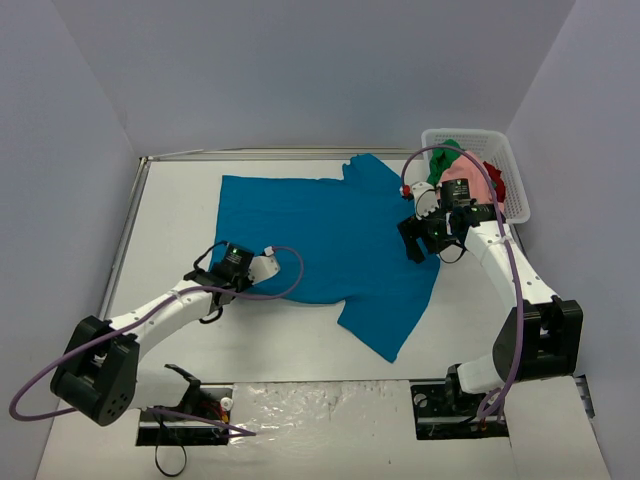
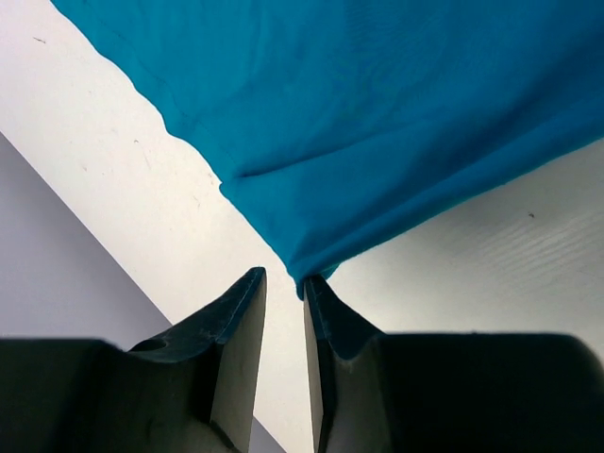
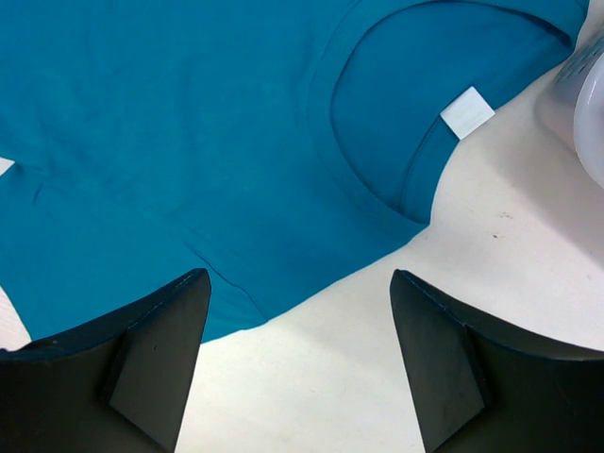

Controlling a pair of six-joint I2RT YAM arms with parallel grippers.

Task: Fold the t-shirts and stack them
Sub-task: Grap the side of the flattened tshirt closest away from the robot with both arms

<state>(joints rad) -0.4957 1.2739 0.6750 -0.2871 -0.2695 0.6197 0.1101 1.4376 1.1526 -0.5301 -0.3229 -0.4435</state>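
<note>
Left tool point(image 2: 285, 283) fills the foreground of its wrist view, closed to a thin slit. The shirt point(image 2: 377, 113) puts a hem corner at its tips; whether it is nipped cannot be told.

Right tool point(image 3: 300, 276) hangs wide apart over the shoulder edge beside the collar point(image 3: 377, 123).

From above, the shirt lies spread across the worktop point(image 1: 180, 200), with the other shirts point(image 1: 465, 175) heaped in the basket point(image 1: 515, 180). The cloth looks light and limp, so it is best pinched at hem corners and shoulders.
</note>
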